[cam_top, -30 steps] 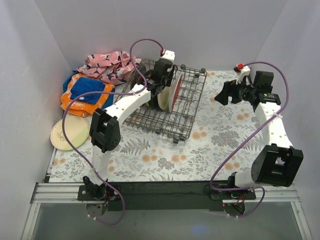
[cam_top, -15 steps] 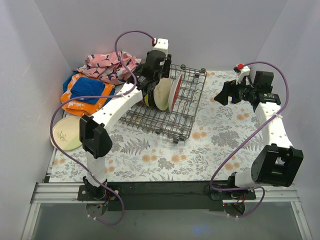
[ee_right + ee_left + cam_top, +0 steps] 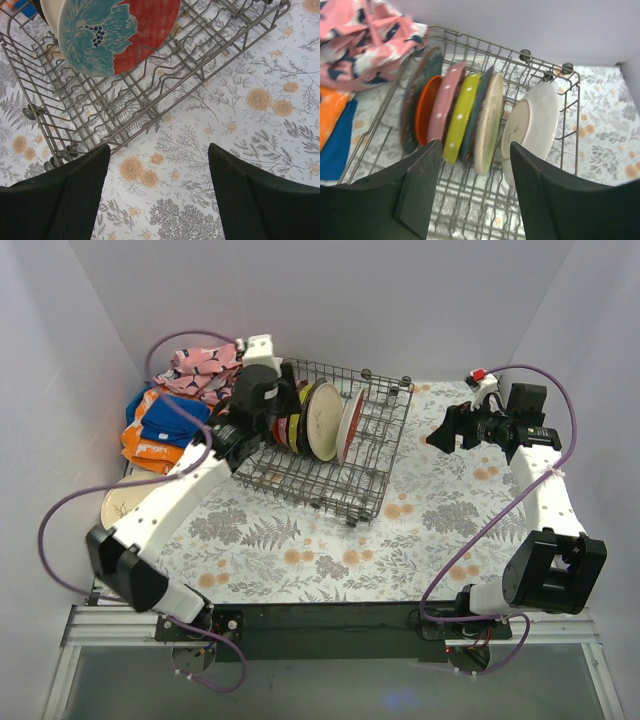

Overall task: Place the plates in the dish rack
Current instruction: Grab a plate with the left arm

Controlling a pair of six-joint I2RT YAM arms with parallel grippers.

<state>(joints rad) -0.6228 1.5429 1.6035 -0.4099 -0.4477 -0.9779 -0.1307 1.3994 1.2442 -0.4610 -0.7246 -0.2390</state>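
Note:
The dish rack (image 3: 370,430) stands at the back centre of the table. Several plates stand upright in it in a row: blue-grey (image 3: 412,100), orange (image 3: 426,117), pink dotted (image 3: 448,97), lime green (image 3: 465,112), cream (image 3: 490,117), and last the red plate with a teal flower (image 3: 115,30), whose pale back (image 3: 536,122) faces left. My left gripper (image 3: 475,150) is open with nothing in it, just off the rack's left end (image 3: 278,408). One cream plate with a sprig (image 3: 118,505) lies flat at the far left, partly under my left arm. My right gripper (image 3: 159,150) (image 3: 440,430) hangs open over the tablecloth, right of the rack.
A pink patterned cloth (image 3: 205,370) and folded orange and blue cloths (image 3: 160,425) are piled at the back left, close to my left arm. White walls close in the left, back and right sides. The rack's right corner (image 3: 50,160) lies near my right gripper.
My left arm has swung back to the left, away from the rack, leaving the cream plate standing in the row, and its jaws have widened. The right arm has not moved.

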